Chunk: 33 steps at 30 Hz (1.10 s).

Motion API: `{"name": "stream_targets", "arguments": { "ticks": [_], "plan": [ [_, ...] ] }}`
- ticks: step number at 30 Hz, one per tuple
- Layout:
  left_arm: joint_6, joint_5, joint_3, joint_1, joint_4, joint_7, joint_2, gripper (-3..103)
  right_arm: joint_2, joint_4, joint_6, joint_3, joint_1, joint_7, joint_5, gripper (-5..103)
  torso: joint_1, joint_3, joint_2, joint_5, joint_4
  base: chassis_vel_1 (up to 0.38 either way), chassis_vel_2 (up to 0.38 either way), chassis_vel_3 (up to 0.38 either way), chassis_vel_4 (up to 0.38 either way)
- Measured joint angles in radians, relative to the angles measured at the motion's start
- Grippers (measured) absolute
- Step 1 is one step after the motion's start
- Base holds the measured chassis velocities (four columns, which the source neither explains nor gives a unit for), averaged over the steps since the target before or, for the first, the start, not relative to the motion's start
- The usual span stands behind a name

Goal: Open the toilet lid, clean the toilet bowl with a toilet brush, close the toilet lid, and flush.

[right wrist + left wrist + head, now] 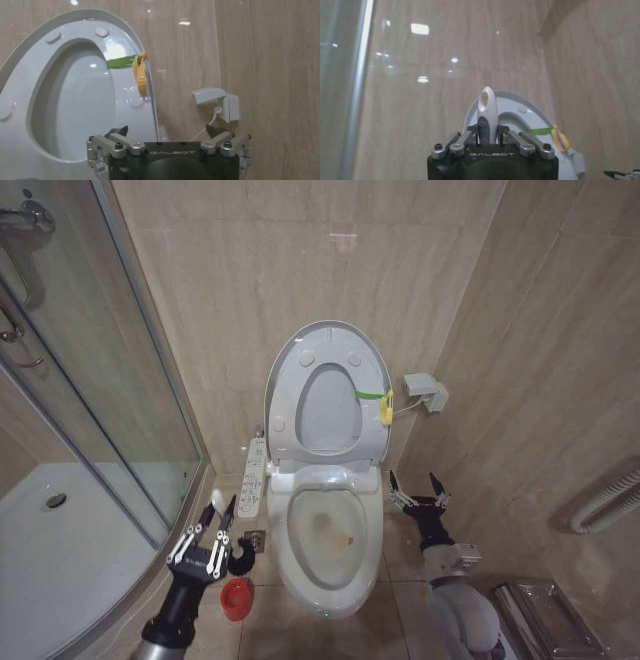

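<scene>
The toilet lid (330, 395) stands raised against the back wall, and its underside with the round bumpers also faces the right wrist view (75, 105). Below it the toilet bowl (330, 542) lies open, with yellowish-brown stains inside. My left gripper (216, 515) is to the left of the bowl, shut on the toilet brush, whose white handle tip (486, 107) pokes up between the fingers. The red cup holder (236, 598) sits on the floor just below that gripper. My right gripper (414, 483) hangs open to the right of the bowl, holding nothing (166, 129).
A glass shower enclosure (110, 380) and white shower tray (60, 550) are at the left. A control panel (253, 477) juts from the toilet's left side. On the right are a wall box (425, 392), a hose (605, 500) and a steel bin (545, 620).
</scene>
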Motion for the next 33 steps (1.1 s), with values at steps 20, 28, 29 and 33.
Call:
{"name": "stream_targets", "arguments": {
  "ticks": [20,28,29,33],
  "plan": [
    [0.037,-0.269,0.296,-0.457,0.289,0.091,0.19,20,0.0,0.0,0.0,0.0,0.0,0.0,0.0,100,0.0,0.0,0.0,0.0003,0.0,0.0,0.0,0.0,0.0],
    [0.037,-0.278,0.399,-0.619,0.358,0.095,0.182,20,0.0,0.0,0.0,0.0,0.0,0.0,0.0,100,0.0,0.0,0.0,0.0003,-0.0003,-0.004,0.004,0.007,-0.003],
    [0.037,-0.278,0.399,-0.619,0.358,0.095,0.182,20,0.0,0.0,0.0,0.0,0.0,0.0,0.0,100,0.0,0.0,0.0,0.0003,-0.0003,-0.034,0.032,0.055,-0.025],
    [0.038,-0.292,0.43,-0.694,0.397,0.094,0.177,20,0.0,0.0,0.0,0.0,0.0,0.0,0.0,100,0.0,0.0,0.0,0.0004,-0.0001,-0.084,0.059,0.069,-0.069]
  ]
}}
